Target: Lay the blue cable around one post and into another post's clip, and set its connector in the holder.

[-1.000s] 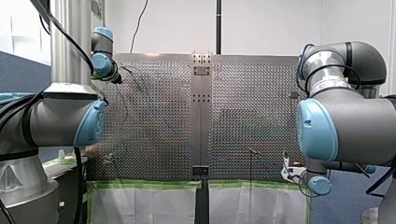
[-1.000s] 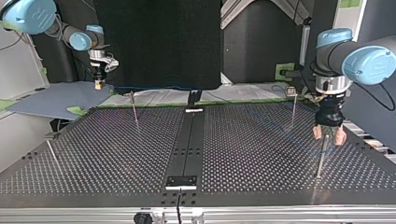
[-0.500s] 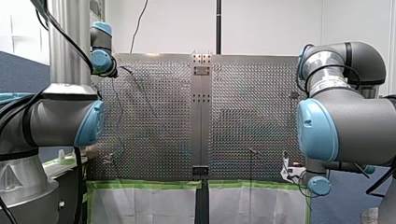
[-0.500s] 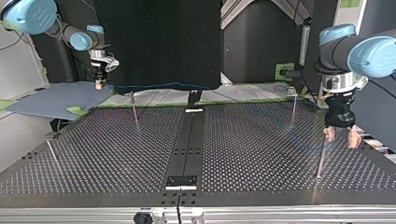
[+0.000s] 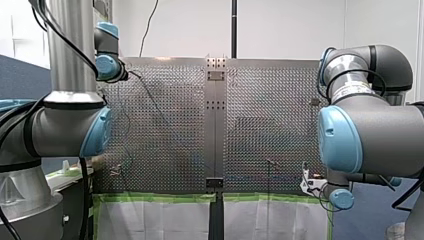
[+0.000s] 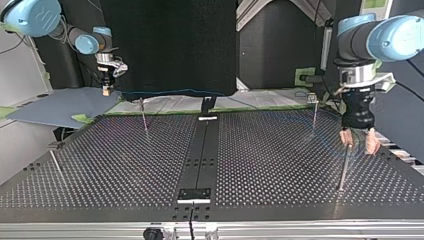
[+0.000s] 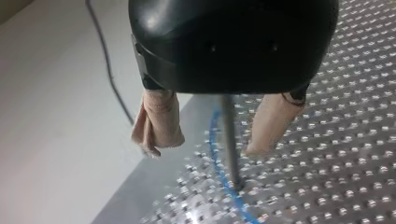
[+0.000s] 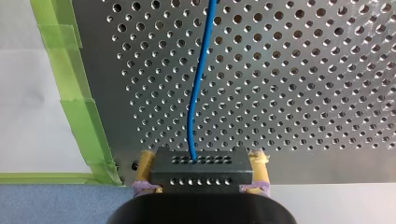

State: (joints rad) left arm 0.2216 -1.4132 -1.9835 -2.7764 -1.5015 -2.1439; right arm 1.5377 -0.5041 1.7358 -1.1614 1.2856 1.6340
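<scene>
The blue cable (image 8: 196, 93) runs from a black connector block (image 8: 201, 170) out over the perforated table. My right gripper (image 8: 201, 184) is shut on that block between its yellow pads; in the top view it hangs at the far left corner (image 6: 106, 90). The cable (image 6: 175, 92) spans the table's far edge and curves toward a thin post (image 6: 344, 167) at the right. My left gripper (image 6: 357, 142) hovers open at that post's top. In the left wrist view the post (image 7: 229, 140) stands between the beige pads (image 7: 159, 123), with the cable (image 7: 215, 154) curving past its base.
More thin posts stand on the table: one at the far right (image 6: 314, 112), one at the far left (image 6: 144, 117), one at the near left (image 6: 56, 165). A small plate (image 6: 194, 194) sits on the centre strip near the front edge. Green tape (image 8: 77, 93) borders the table.
My left gripper swung toward the top view's right, then came back and rose a little, turning at the wrist and staying open. My right gripper kept still with the block.
</scene>
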